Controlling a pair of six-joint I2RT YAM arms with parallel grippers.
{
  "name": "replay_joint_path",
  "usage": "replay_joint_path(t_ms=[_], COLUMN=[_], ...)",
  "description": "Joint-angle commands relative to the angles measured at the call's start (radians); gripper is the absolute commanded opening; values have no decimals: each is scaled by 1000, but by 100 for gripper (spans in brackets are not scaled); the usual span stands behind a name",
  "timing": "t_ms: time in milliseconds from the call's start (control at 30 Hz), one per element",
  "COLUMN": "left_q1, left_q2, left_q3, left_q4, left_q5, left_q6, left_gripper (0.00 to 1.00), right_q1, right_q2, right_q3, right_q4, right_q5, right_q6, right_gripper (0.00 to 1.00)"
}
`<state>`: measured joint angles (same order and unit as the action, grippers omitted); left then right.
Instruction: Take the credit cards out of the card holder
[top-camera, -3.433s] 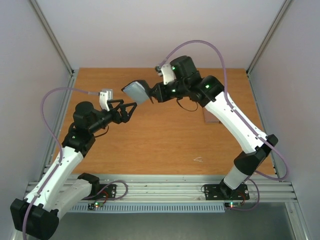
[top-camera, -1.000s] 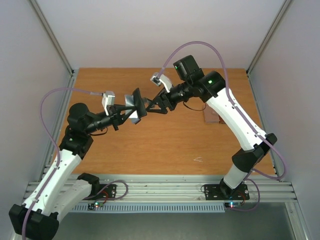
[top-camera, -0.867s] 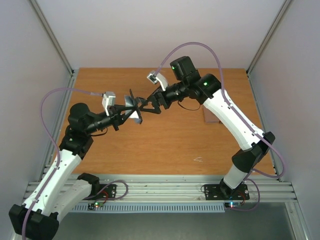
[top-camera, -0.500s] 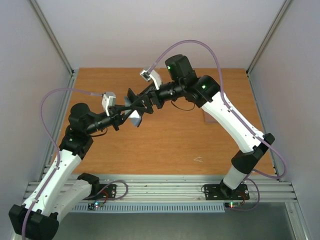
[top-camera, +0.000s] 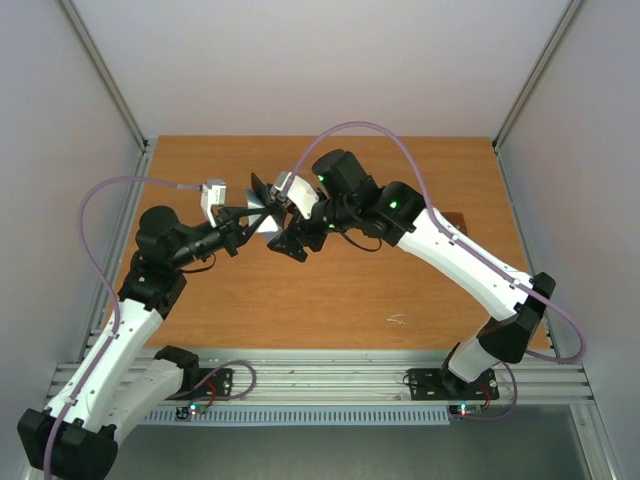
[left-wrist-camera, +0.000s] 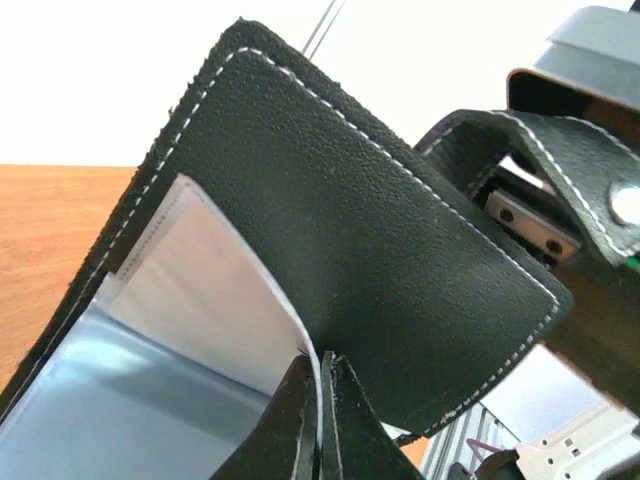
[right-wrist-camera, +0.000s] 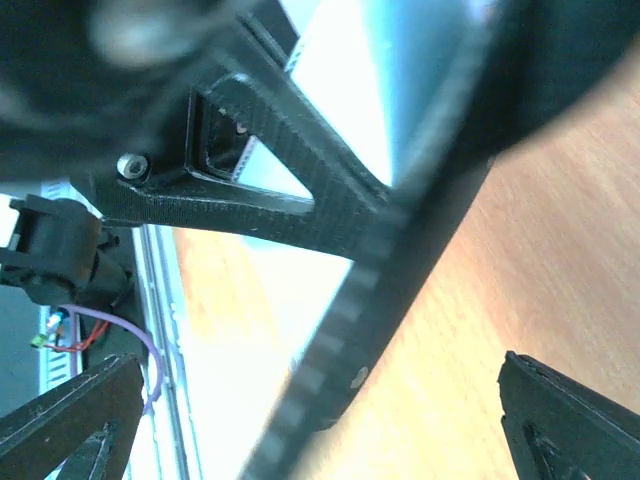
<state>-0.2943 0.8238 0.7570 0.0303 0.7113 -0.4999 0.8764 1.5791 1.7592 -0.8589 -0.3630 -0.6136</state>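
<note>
The card holder (top-camera: 262, 208) hangs open in the air over the middle of the table, black outside and pale blue-grey inside (left-wrist-camera: 120, 400). My left gripper (top-camera: 248, 216) is shut on its inner edge, its fingers (left-wrist-camera: 345, 420) pinching the pale lining. The black loop (left-wrist-camera: 560, 170) with its snap sticks out to the right. My right gripper (top-camera: 291, 238) stands wide open just beside and below the holder, whose blurred black edge (right-wrist-camera: 400, 270) crosses between its fingertips (right-wrist-camera: 75, 420). No credit cards show; they are hidden or out of view.
A brown wallet-like piece (top-camera: 452, 217) lies on the wooden table (top-camera: 330, 290) at the right, partly behind the right arm. Grey walls close in the table's sides and back.
The right gripper has opened and let go of the holder, then swung left and nearer, under it. The holder is now in the left gripper, which has closed on it but barely moved.
</note>
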Motion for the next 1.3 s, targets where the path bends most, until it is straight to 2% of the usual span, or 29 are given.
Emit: replay_joint_path(t_ms=[0,67,133,200,367,500,533,567,600,667,700,733,767,900,1033,1133,1267], left_q1=[-3,-4,-4,-3,-4,-3,-3,-4,-3,-4,-1,1,5,28,43,42,27], left_q2=[1,5,5,5,4,1,1,0,-1,-3,-6,-10,-15,-34,-41,-37,-22], left_q3=[45,48,45,45,47,48,50,52,55,64,70,78,85,110,99,91,116], left_q4=[98,106,109,108,116,137,146,152,158,173,177,183,185,179,156,186,278], left_q5=[4,9,9,8,16,25,24,20,13,3,1,-1,-10,-68,-58,8,110], left_q6=[-52,-59,-63,-65,-66,-70,-73,-74,-76,-74,-70,-65,-62,-77,-94,-107,-130], left_gripper=[0,0,0,0,0,0,0,3,17,57,71,79,82,82,78,79,89], right_q1=[32,32,33,32,32,27,22,13,-9,-56,-87,-121,-154,-279,-290,-284,-257], right_q2=[22,33,39,36,48,49,44,38,30,5,-10,-31,-51,-143,-183,-195,-189], right_q3=[-35,-41,-46,-51,-57,-54,-56,-57,-62,-70,-76,-85,-97,-159,-141,-154,-152], right_q4=[93,114,138,175,192,180,179,182,186,207,224,249,282,482,647,757,767], right_q5=[94,128,142,130,146,146,147,139,122,59,17,-31,-79,-306,-478,-533,-548], right_q6=[-49,-32,-18,7,37,53,64,80,102,164,198,238,278,449,537,600,581], right_gripper=[96,91,82,67,40,6,2,1,1,1,1,1,1,1,1,1,1])
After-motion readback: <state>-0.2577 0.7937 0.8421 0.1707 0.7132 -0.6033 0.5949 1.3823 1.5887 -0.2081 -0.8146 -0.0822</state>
